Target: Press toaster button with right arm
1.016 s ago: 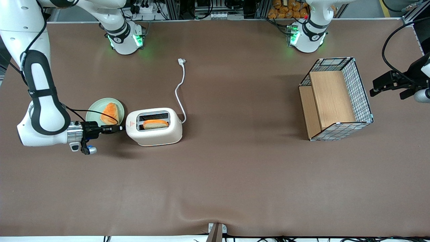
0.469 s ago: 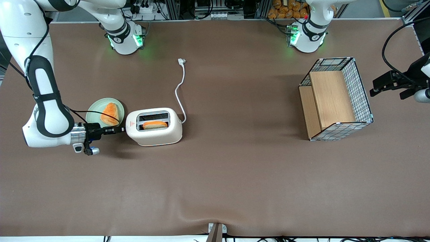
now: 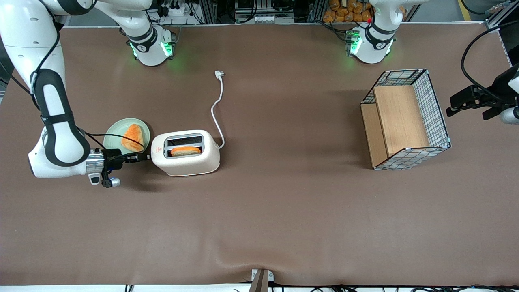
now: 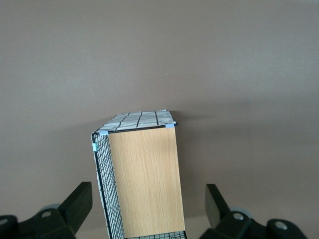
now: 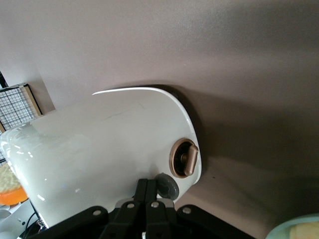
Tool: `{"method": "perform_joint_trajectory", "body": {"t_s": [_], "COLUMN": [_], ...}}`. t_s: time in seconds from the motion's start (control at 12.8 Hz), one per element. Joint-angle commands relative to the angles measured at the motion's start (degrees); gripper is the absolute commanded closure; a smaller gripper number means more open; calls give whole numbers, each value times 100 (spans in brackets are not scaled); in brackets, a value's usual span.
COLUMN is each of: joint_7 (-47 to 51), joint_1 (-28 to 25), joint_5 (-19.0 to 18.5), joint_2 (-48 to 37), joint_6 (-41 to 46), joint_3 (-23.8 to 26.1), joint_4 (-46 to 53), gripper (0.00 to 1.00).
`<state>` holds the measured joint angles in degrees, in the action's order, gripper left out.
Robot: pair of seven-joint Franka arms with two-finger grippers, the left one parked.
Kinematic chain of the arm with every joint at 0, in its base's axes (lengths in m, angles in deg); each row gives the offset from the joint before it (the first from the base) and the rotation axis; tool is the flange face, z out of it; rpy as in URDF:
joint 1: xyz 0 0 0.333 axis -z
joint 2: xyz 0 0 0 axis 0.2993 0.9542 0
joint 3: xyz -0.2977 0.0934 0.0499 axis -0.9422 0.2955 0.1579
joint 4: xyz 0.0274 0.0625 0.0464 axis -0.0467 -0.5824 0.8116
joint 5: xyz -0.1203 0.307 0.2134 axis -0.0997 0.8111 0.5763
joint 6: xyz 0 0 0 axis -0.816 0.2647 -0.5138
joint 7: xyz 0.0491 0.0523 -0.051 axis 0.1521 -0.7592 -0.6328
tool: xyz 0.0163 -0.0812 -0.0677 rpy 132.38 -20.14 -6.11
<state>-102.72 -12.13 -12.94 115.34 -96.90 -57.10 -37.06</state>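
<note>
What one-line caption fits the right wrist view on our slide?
The right arm's shut hand presses against the grey toaster button on the cream toaster, beside a bronze dial.

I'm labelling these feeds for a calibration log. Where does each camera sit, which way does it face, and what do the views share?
Front view: high over the table edge facing both arm bases, looking down; shows the right arm with its gripper at the toaster.
Left wrist view: on the parked arm, looking down at the wire basket; its own fingers show.
Right wrist view: on the working arm, facing the toaster's narrow end; shut fingers meet the toaster button.
Shared: toaster in front and right wrist views; basket in front and left wrist views.
</note>
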Motion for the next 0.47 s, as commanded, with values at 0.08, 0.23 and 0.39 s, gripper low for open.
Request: {"method": "perform_joint_trajectory", "body": {"t_s": [0.08,0.23,0.39], "joint_7": [62,668,899], "joint_1": [42,34,34], "joint_5": [129,156,156], "joint_2": [205,126,3], "joint_6": [-158,316,563], "joint_3": [33,33,15], "joint_4": [7,260,402], "gripper": [100,100,100]}}
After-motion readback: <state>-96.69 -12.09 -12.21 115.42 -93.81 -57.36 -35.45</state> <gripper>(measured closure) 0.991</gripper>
